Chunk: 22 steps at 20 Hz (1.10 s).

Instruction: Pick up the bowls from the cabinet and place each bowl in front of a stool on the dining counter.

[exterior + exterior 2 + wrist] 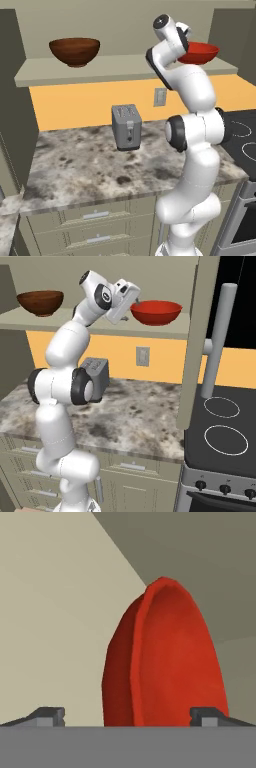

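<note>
1. red bowl [165,657] sits upright on the cabinet [120,70] shelf board, toward the shelf's right end in the left base view; the rolled hand view shows it edge-on, rim and inside facing right.
2. gripper [127,716] is raised to shelf height and points at the red bowl [156,311]. jaws spread wide.
3. in the hand view the two fingertips [47,716] stand one on each side of the bowl's near edge; the bowl fills most of the gap between them and lies closer to the right tip than the left.
4. no pinch visible: the tips show at the bottom of the hand view and the bowl is just beyond them. touching or not, cannot tell.
5. right base view: the hand is just left of the red bowl, at rim level, very near it.
6. left base view: the hand covers the red bowl's [202,52] left part.
7. brown bowl [75,51] sits upright on the same shelf, well apart from the red one, toward the left end.
8. below the shelf: a stone counter [100,165] with a grey toaster [126,127] on it and a wall outlet [160,96] behind.
9. black stovetop [225,431] to the counter's right.
</note>
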{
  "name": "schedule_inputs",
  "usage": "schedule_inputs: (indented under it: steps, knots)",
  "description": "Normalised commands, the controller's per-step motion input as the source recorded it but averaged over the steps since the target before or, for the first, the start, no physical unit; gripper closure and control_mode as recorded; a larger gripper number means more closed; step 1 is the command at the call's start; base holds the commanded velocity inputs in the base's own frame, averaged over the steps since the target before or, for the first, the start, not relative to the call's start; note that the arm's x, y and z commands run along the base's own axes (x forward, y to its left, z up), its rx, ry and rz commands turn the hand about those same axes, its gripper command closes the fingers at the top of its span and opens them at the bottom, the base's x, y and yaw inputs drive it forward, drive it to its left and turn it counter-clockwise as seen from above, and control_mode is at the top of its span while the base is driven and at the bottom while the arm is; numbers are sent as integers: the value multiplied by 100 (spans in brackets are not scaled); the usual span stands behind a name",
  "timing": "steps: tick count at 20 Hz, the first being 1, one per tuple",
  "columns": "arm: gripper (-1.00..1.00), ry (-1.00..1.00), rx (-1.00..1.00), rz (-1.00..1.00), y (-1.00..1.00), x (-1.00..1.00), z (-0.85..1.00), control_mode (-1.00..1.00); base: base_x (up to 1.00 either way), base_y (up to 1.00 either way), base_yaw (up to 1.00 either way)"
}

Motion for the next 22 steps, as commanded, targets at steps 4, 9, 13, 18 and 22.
schedule_inputs:
  steps: [4,9,13,18,22]
  knots:
    - [-100,2,0,0,0,14,-10,-100,0,0,0]
    - [-100,0,0,0,-17,3,-3,-100,0,0,0]
    - [-100,0,0,0,-24,13,-10,-100,0,0,0]
    - [100,0,0,0,-2,0,-5,-100,0,0,0]
    - [100,0,0,0,0,1,-4,-100,0,0,0]
